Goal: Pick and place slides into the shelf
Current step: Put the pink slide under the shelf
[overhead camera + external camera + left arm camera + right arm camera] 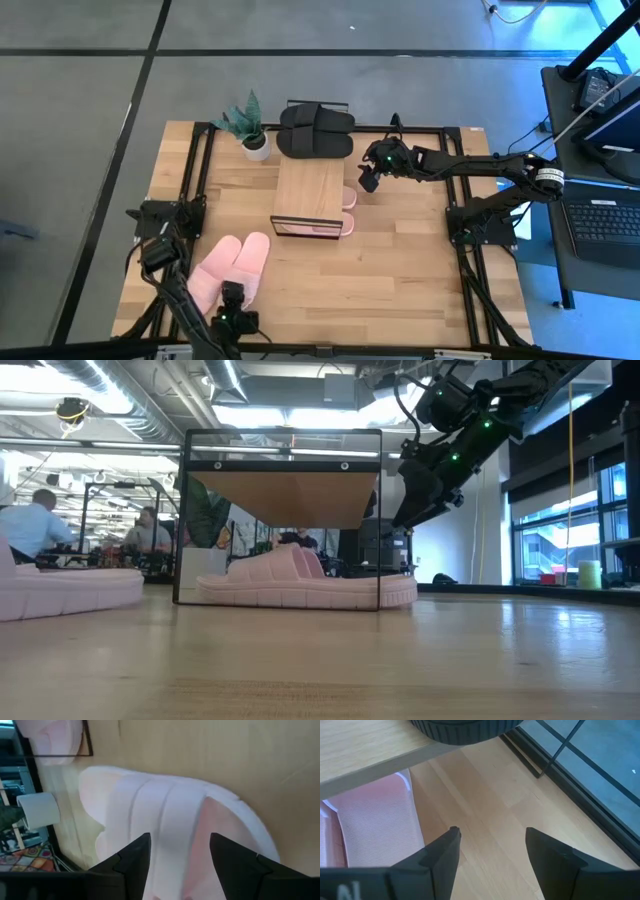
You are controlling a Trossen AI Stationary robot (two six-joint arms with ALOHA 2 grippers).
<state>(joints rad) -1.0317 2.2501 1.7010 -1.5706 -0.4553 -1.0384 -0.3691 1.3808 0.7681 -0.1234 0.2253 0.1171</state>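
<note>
Shelf at desk centre, one pink pair tucked under its board, heels showing on the right side. Black pair on top of the shelf at its far end, beside a potted plant. Second pink pair lies loose at near left. Right pincer hangs above the desk just right of the shelf, fingers spread, empty. Left pincer sits at the near end of the loose pink pair, spread, straddling one slide.

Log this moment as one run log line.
left end effector: open over pink slides | right end effector: open, empty, beside shelf | pink pair under shelf | black slides on top of shelf
</note>
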